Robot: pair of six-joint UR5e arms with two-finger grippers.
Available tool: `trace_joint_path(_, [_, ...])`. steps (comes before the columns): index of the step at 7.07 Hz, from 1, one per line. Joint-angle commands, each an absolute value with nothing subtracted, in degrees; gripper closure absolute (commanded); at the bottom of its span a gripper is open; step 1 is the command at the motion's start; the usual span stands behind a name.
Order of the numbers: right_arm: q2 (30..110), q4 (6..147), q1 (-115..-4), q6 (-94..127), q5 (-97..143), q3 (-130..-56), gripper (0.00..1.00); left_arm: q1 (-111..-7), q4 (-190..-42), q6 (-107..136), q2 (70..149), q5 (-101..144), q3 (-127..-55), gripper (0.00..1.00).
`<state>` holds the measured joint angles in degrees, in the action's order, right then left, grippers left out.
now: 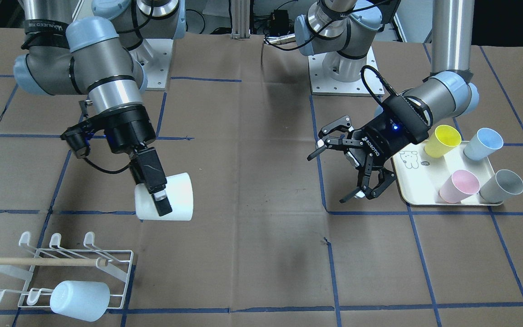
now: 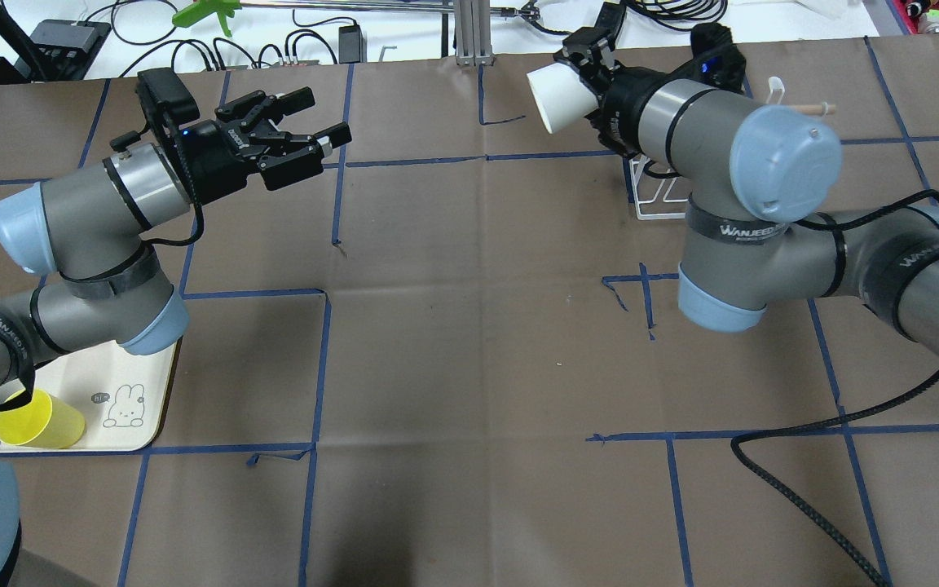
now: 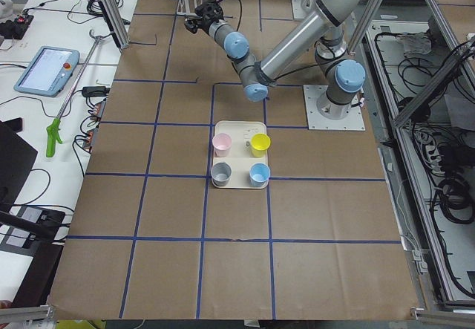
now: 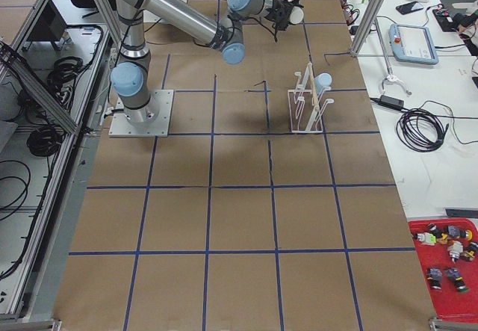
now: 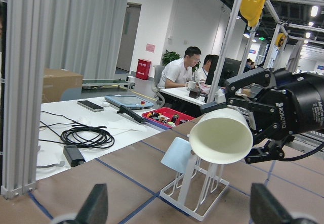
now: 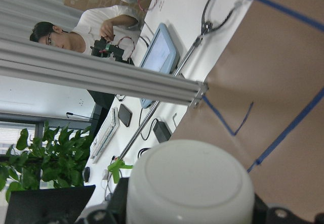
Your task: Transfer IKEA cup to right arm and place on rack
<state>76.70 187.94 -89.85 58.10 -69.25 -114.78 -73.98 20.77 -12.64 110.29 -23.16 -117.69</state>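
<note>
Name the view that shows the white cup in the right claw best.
Exterior front-facing: the white cup is held sideways, nearly whole, in the right claw. The left wrist view shows its mouth, the right wrist its base, overhead part; side views a speck.

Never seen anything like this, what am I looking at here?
A two-armed robot works at a brown paper-covered table. One picture faces it, one looks over its shoulders, two look from the table's ends, two come from wrist cameras. Its silver-grey jointed right arm grips a white plastic cup in its black pincer. The left pincer is open and empty. A white wire rack carries a pale blue cup. A cream tray holds a yellow cup, a sky-blue cup, a pink cup and a grey cup.
</note>
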Motion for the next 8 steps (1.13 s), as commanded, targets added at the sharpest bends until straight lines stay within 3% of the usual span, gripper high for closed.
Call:
trace_joint_path(1, [76.6,188.0,-82.5,28.2,-69.6,-114.9,0.91,-76.9,11.3,-12.5,109.4,-40.7,-114.1,0.02])
trace_joint_path(4, [76.3,188.1,-75.3,-2.1,-70.0,-112.6,0.92,-85.6,-19.6,-12.3,107.4,-69.8,-102.6,0.01])
trace_joint_path(8, [65.9,187.7,-68.7,-16.9,-69.6,-103.5,0.92,-90.6,-64.8,-4.5,103.5,-84.8,-90.6,0.01])
